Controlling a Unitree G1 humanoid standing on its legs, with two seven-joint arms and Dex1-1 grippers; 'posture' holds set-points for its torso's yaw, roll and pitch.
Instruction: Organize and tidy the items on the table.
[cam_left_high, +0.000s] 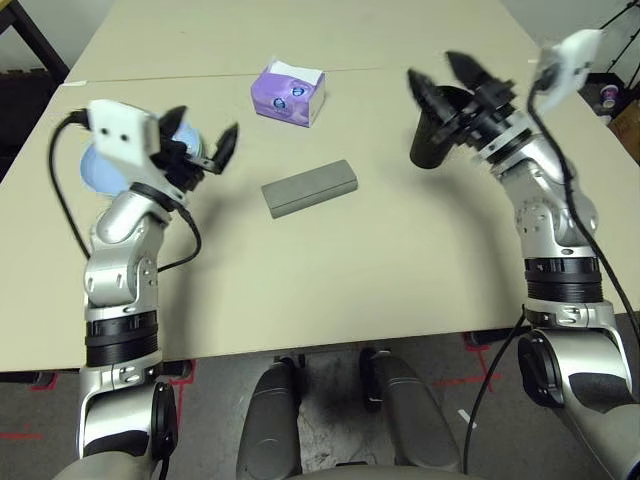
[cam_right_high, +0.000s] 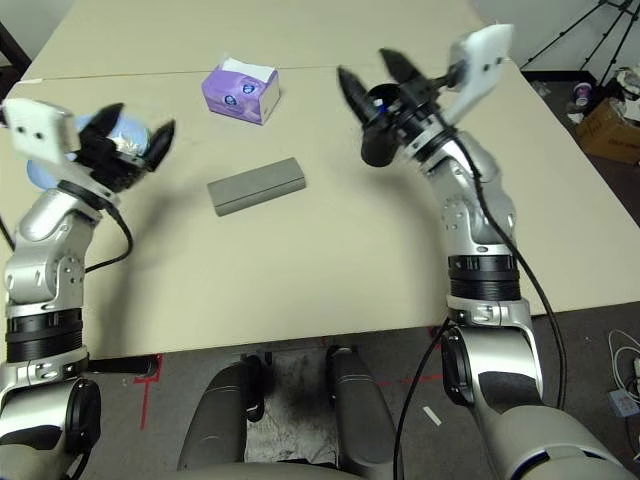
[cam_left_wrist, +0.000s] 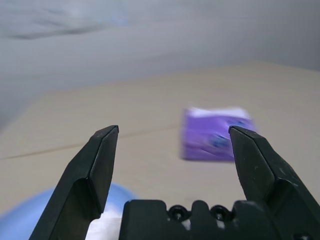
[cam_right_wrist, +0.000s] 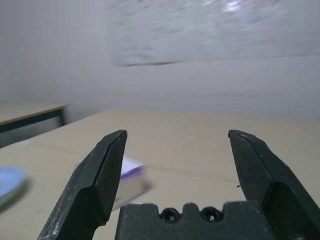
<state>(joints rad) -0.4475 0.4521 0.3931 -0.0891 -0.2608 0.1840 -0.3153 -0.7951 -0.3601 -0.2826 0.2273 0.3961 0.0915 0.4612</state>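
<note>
both grippers hang above the table (cam_left_high: 400, 260) spread wide and empty: the left gripper (cam_left_high: 205, 143) over the blue plate (cam_left_high: 95, 168), the right gripper (cam_left_high: 440, 78) over the black cup (cam_left_high: 432, 135). the glasses case (cam_left_high: 310, 187) lies closed mid-table, tissue pack (cam_left_high: 289, 93) behind it. the tidying looks nearly finished, though the blurred plate may hide items.

lab or office room, plain beige tables (cam_left_high: 400, 260), taped floor marks (cam_left_high: 485, 340), tripod legs (cam_right_high: 580, 30)
</note>
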